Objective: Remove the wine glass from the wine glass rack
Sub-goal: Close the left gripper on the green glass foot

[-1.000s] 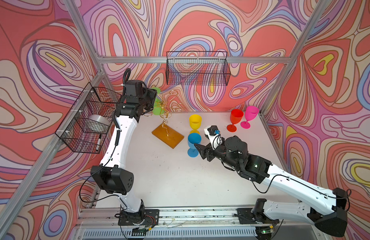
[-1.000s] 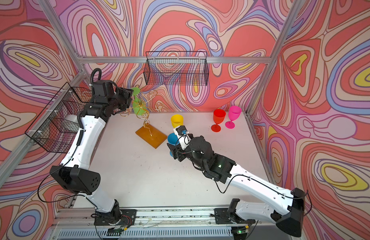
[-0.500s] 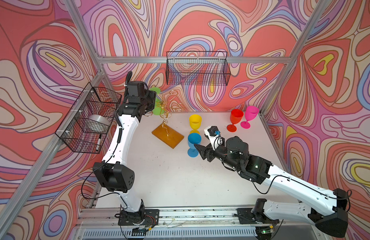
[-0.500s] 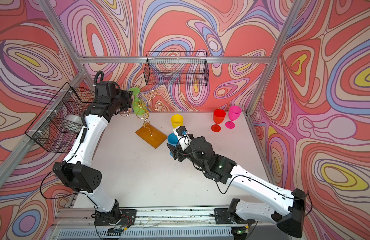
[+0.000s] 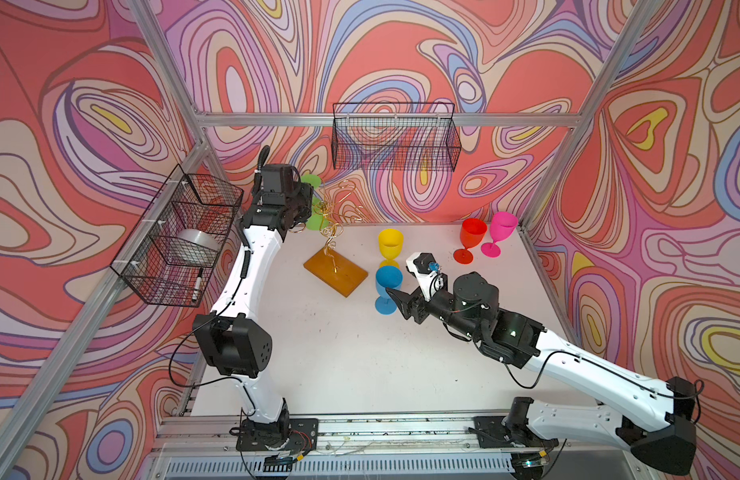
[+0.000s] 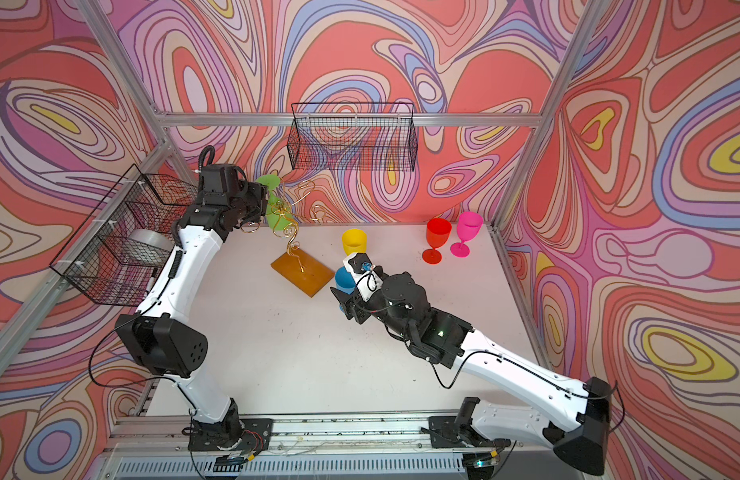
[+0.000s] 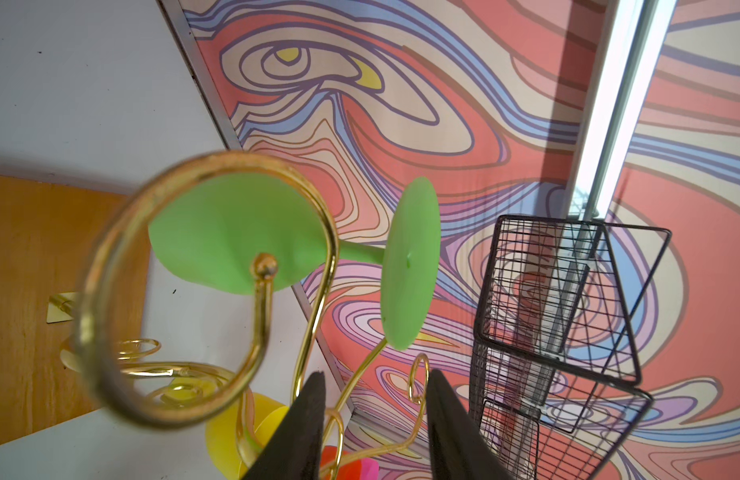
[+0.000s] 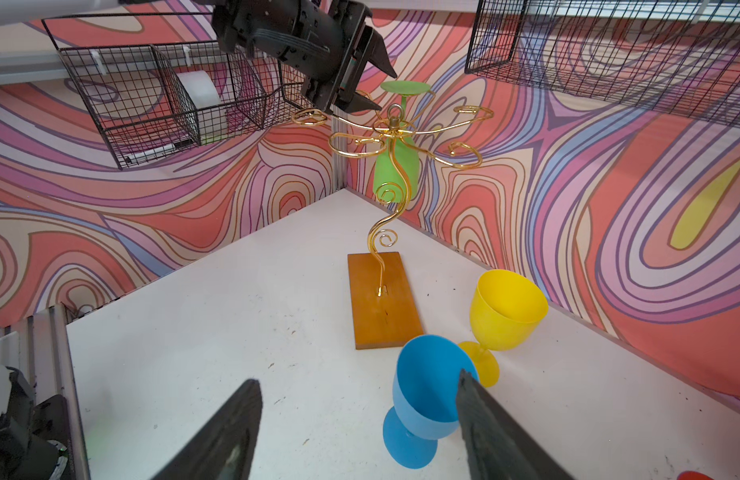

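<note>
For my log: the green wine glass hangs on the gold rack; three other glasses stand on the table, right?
Four, not three: both top views show a yellow wine glass, blue wine glass, red wine glass and pink wine glass on the table. The rest holds.

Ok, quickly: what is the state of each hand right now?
Left hand: open, holding nothing.
Right hand: open, holding nothing, beside the blue glass.

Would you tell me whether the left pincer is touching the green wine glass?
Apart: in the left wrist view, patterned wall shows between the left pincer and the green wine glass.
</note>
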